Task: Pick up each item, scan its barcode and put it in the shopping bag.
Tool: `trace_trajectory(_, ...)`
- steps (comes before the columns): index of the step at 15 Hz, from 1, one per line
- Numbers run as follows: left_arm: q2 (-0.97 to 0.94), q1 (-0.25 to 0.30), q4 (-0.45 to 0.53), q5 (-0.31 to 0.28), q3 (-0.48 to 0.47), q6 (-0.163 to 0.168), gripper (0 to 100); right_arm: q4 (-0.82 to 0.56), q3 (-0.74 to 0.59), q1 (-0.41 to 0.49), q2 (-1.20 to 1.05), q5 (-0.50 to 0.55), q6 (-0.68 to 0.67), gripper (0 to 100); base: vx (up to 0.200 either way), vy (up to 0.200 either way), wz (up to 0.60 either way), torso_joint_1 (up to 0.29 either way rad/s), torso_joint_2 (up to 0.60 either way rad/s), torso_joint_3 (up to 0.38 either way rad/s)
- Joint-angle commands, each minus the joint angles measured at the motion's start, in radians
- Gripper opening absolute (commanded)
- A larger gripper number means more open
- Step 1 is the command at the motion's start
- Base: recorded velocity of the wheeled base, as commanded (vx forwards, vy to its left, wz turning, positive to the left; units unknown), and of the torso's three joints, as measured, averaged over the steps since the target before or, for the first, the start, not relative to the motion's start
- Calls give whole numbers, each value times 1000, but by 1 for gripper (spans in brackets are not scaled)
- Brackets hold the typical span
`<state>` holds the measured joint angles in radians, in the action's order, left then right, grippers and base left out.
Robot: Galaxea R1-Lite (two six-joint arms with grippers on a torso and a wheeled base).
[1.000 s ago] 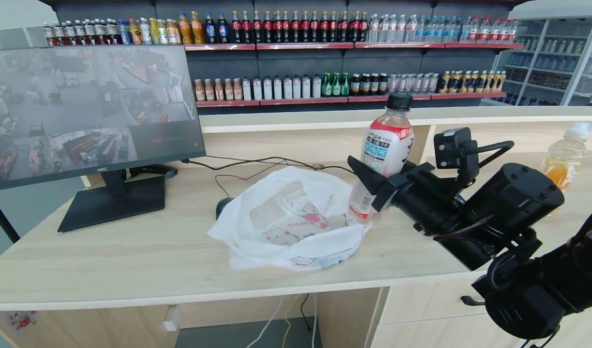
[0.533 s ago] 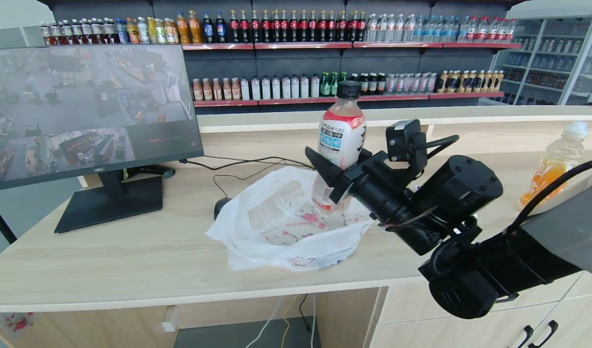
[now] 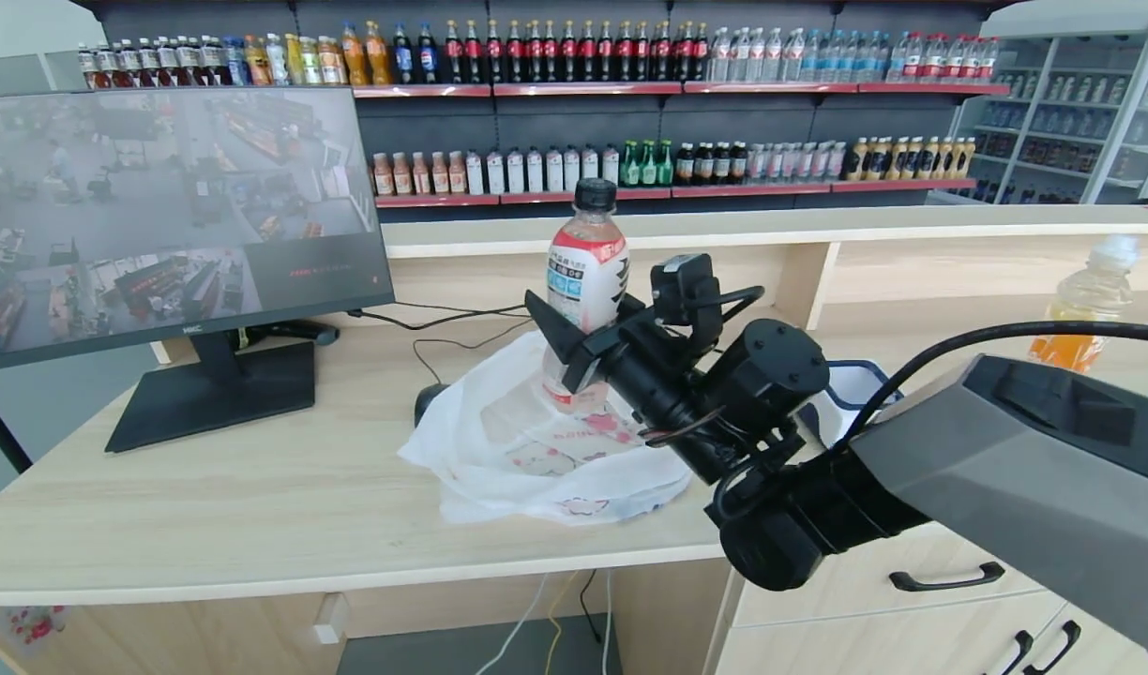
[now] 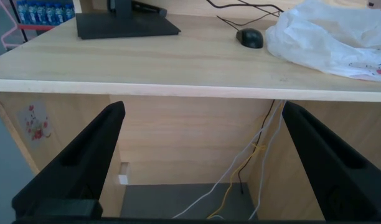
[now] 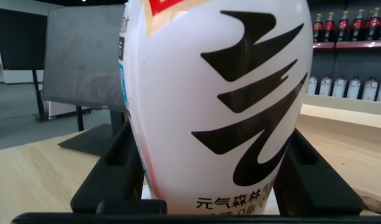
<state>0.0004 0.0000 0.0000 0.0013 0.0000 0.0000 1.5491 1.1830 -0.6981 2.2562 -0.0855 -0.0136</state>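
The right gripper (image 3: pixel 574 352) is holding the bottle (image 3: pixel 585 272) above the shopping bag (image 3: pixel 527 441), so the step in hand is probably the drop into the bag; it is calling for a slow descent with the bottle upright, aiming at the bag's opening rather than its slack folds, and releasing only once the base is resting inside; the bag is lying crumpled on the bench (image 3: pixel 208 506), so its mouth is hard to make out; the jaws are pressing on the bottle's lower half, narrowed just to its width; the left gripper (image 4: pixel 203 107) is hanging spread wide and empty, low before the bench front; a mouse (image 3: pixel 430 401) is lying just beside the bag
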Motion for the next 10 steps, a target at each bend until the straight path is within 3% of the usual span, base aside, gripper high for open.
trace_trajectory(1, 0, 0, 0, 0, 0, 0, 100, -41, 98, -3, 71, 12, -2, 0, 0, 0, 0, 0, 0, 0)
trace_trajectory(10, 0, 0, 0, 0, 0, 0, 100, -371, 474, -3, 214, 82, -60, 0, 0, 0, 0, 0, 0, 0)
